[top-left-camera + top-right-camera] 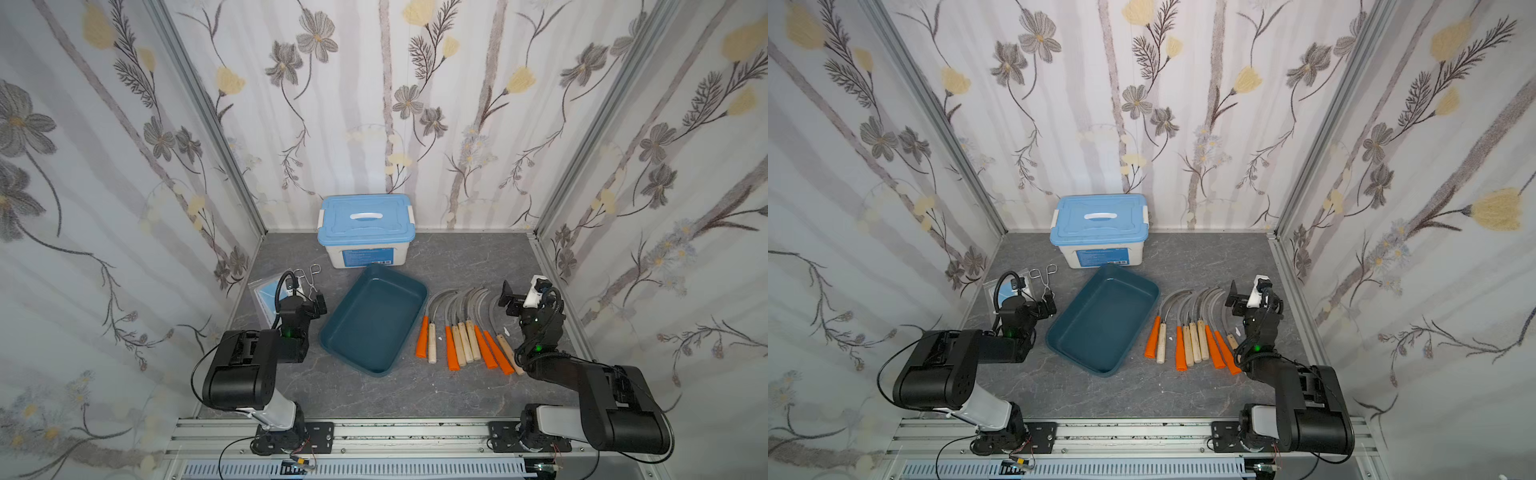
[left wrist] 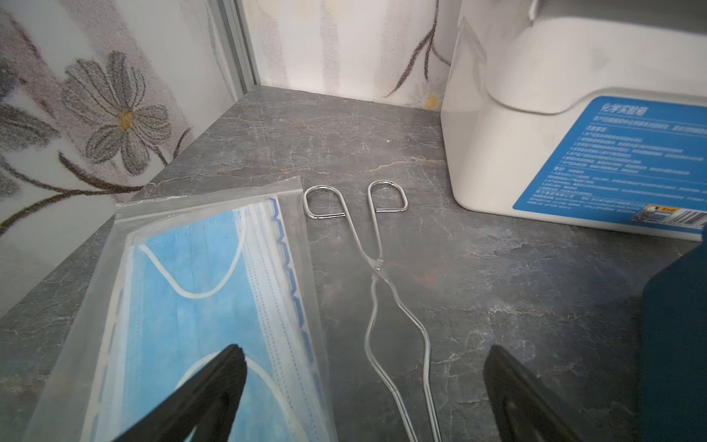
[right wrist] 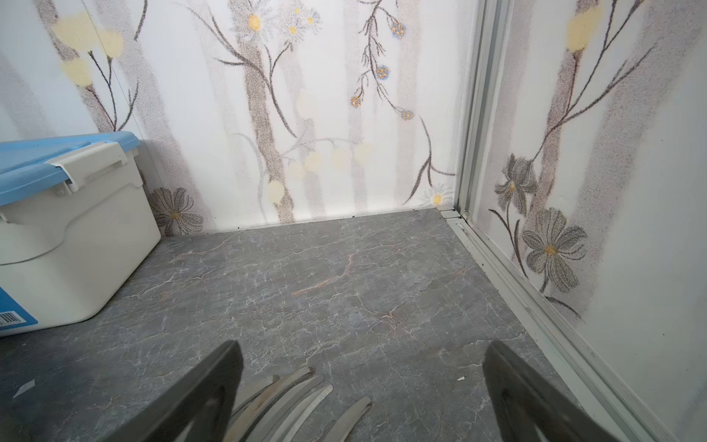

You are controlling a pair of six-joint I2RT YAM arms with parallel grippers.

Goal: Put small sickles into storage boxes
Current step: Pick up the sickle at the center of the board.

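The small sickles (image 1: 461,328) lie in a close row on the grey marbled worktop (image 1: 415,395), just right of the storage box (image 1: 409,332) and all outside it; they are short tools with thin, curved grey metal blades; some handles are bright orange plastic and tapered, others are pale rounded wood, and the two kinds are mixed along the row; the handles point toward the near edge and the blades arc away toward the back wall, several overlapping; in the right wrist view only the dull blade tips (image 3: 306,402) show, fanned side by side.

The storage box is a dark teal-blue rectangular tray with rounded corners and low sloping walls, set at an angle between the two arms; behind it a white box with a light-blue lid (image 1: 365,232) stands against the wall.

The right end effector (image 1: 509,297) hangs above the far end of the row's right side, its jaws wide apart and gripping nothing; the left end effector (image 2: 363,348) is likewise spread, over wire tongs (image 2: 377,268) and beside a bag of blue face masks (image 2: 199,287).
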